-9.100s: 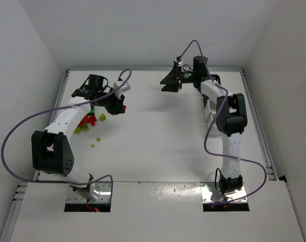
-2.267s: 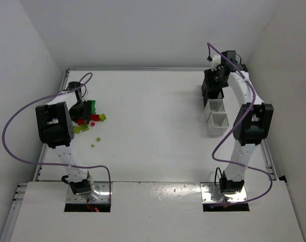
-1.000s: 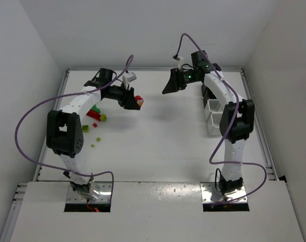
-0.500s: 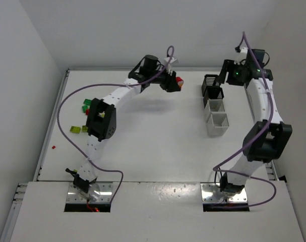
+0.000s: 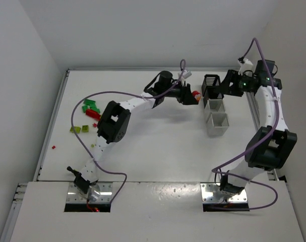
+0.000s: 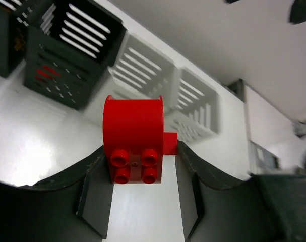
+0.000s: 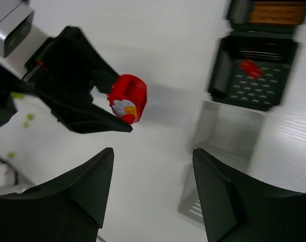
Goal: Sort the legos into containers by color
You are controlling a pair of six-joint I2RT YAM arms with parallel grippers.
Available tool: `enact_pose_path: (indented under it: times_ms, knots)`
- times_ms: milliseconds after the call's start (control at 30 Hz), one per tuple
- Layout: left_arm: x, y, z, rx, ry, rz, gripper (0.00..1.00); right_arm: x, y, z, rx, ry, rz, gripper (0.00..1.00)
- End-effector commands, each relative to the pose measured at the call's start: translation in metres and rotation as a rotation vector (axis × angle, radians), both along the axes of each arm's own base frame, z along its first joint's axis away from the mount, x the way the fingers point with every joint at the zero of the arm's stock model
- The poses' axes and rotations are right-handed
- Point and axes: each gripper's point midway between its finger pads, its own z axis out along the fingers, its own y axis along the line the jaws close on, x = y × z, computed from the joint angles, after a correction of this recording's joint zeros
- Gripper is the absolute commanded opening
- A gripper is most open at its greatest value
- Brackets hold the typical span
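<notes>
One red brick (image 6: 135,138) clamped in left gripper (image 6: 140,151); right gripper (image 7: 153,154) agape.

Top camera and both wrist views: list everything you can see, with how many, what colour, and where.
Red lego: one, red, clamped at the left arm's tip, beside the bins.
Loose legos: several, green, red and lime-yellow, far-left of the table.
Black containers: two, far end of the row; one holds a red piece, the other something orange.
White containers: two, near end of the row.
Table: one, white.
Left gripper: shut on the red lego.
Right gripper: open, near the black containers.
</notes>
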Motion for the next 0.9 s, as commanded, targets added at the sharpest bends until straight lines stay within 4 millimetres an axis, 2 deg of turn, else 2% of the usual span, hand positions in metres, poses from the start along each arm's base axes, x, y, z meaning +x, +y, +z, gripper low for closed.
enact_pose_path:
  times_ms: [0, 33, 67, 100, 133, 167, 200, 267, 300, 333, 367, 400, 433, 467, 500, 533, 567, 600, 667, 700, 733, 867]
  knots:
    - [-0.009, 0.048, 0.104, -0.191, -0.093, -0.080, 0.12, -0.009, 0.063, 0.019, 0.245, -0.082, 0.315, 0.64]
    - [-0.008, 0.068, 0.122, -0.205, -0.078, -0.089, 0.12, -0.008, 0.076, 0.028, 0.310, -0.117, 0.375, 0.64]
    - [-0.018, 0.080, 0.122, -0.200, -0.056, -0.144, 0.12, -0.007, 0.084, 0.029, 0.352, -0.114, 0.400, 0.64]
    - [-0.019, 0.091, 0.123, -0.190, -0.037, -0.149, 0.12, -0.004, 0.100, 0.021, 0.401, -0.083, 0.441, 0.63]
    - [-0.026, 0.105, 0.143, -0.195, -0.054, -0.151, 0.12, -0.002, 0.111, 0.027, 0.441, -0.080, 0.474, 0.63]
    - [-0.022, 0.124, 0.145, -0.190, -0.035, -0.126, 0.12, 0.002, 0.120, 0.026, 0.447, -0.083, 0.506, 0.63]
    - [-0.028, 0.136, 0.133, -0.172, 0.012, -0.125, 0.12, 0.009, 0.141, 0.021, 0.452, -0.065, 0.557, 0.63]
    - [-0.028, 0.163, 0.133, -0.149, 0.034, -0.091, 0.12, 0.014, 0.165, 0.014, 0.480, -0.037, 0.614, 0.63]
    - [-0.038, 0.172, 0.138, -0.145, 0.042, -0.109, 0.12, 0.014, 0.188, 0.017, 0.500, -0.036, 0.674, 0.63]
    - [-0.042, 0.179, 0.136, -0.134, 0.052, -0.115, 0.12, 0.018, 0.199, 0.016, 0.524, -0.025, 0.699, 0.63]
    - [-0.047, 0.194, 0.132, -0.112, 0.074, -0.112, 0.12, 0.030, 0.222, 0.000, 0.598, 0.068, 0.706, 0.61]
    - [-0.048, 0.200, 0.128, -0.101, 0.088, -0.100, 0.12, 0.032, 0.232, 0.012, 0.588, 0.001, 0.759, 0.61]
    - [-0.053, 0.207, 0.126, -0.097, 0.095, -0.108, 0.12, 0.044, 0.244, 0.002, 0.623, 0.028, 0.763, 0.61]
    - [-0.053, 0.219, 0.122, -0.091, 0.123, -0.093, 0.12, 0.049, 0.253, 0.003, 0.639, 0.029, 0.779, 0.60]
    - [-0.060, 0.225, 0.115, -0.089, 0.152, -0.106, 0.12, 0.052, 0.269, 0.013, 0.655, 0.010, 0.826, 0.60]
    - [-0.063, 0.231, 0.113, -0.089, 0.177, -0.107, 0.12, 0.053, 0.277, 0.015, 0.711, 0.092, 0.803, 0.60]
    - [-0.065, 0.237, 0.106, -0.081, 0.208, -0.105, 0.12, 0.063, 0.285, 0.020, 0.710, 0.010, 0.837, 0.60]
    - [-0.062, 0.247, 0.097, -0.076, 0.234, -0.079, 0.12, 0.064, 0.293, 0.014, 0.739, 0.034, 0.852, 0.60]
    - [-0.065, 0.257, 0.098, -0.079, 0.233, -0.067, 0.12, 0.057, 0.308, 0.022, 0.786, 0.049, 0.894, 0.60]
    - [-0.064, 0.260, 0.093, -0.075, 0.243, -0.059, 0.12, 0.056, 0.312, 0.014, 0.799, 0.076, 0.893, 0.60]
    - [-0.063, 0.267, 0.089, -0.074, 0.264, -0.042, 0.12, 0.049, 0.319, 0.016, 0.802, 0.082, 0.921, 0.60]
    - [-0.057, 0.279, 0.076, -0.074, 0.295, -0.024, 0.12, 0.034, 0.326, 0.004, 0.807, 0.135, 0.957, 0.60]
